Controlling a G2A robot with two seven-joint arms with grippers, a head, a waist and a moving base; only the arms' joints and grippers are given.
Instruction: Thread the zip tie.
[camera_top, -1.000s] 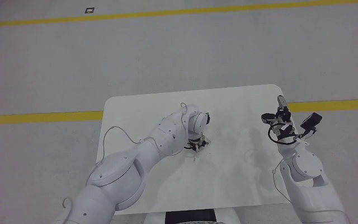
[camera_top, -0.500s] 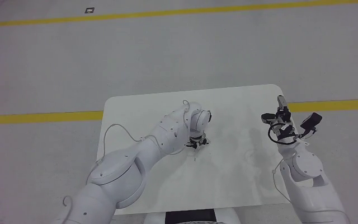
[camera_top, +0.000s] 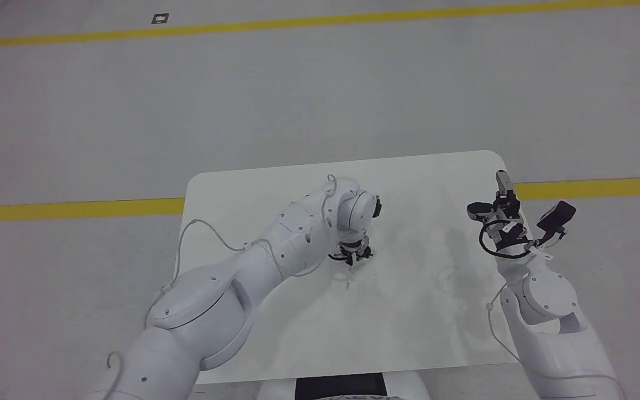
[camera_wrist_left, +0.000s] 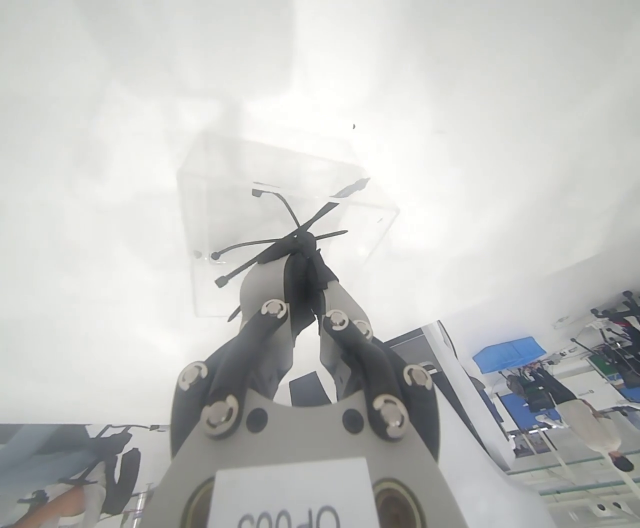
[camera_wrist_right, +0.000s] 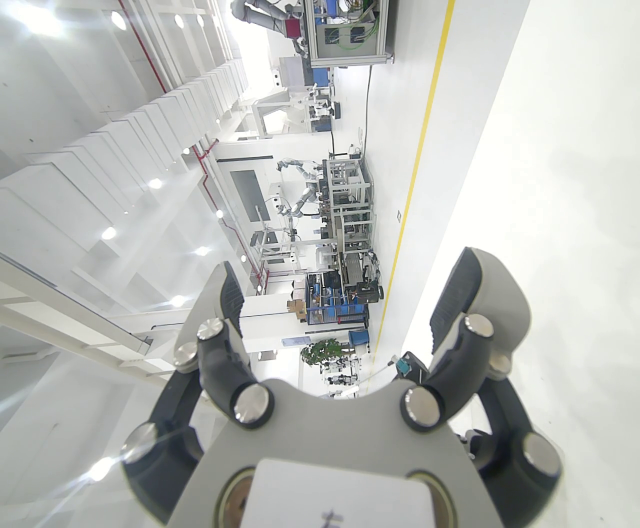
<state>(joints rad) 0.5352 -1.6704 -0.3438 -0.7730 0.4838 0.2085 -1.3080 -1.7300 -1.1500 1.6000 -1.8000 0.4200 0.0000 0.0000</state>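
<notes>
Zip tie (camera_wrist_left: 325, 210) pick-up step, in clear box (camera_wrist_left: 225, 210): left gripper (camera_wrist_left: 300, 247) jaws pinch it where ties cross; right gripper (camera_wrist_right: 345, 280) jaws wide. Next, probably: lift 1 clear.

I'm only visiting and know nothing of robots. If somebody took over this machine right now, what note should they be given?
Left gripper: jaws shut on black zip ties, right over the clear box near the middle of the table. I cannot tell how many ties it grips.
Right gripper: jaws open and empty, held up by the table's right edge and aimed out at the room.
Done: ties grasped.
Left: no tie looks threaded yet. A tie's tail has to go through its head, probably with the right gripper's help.
</notes>
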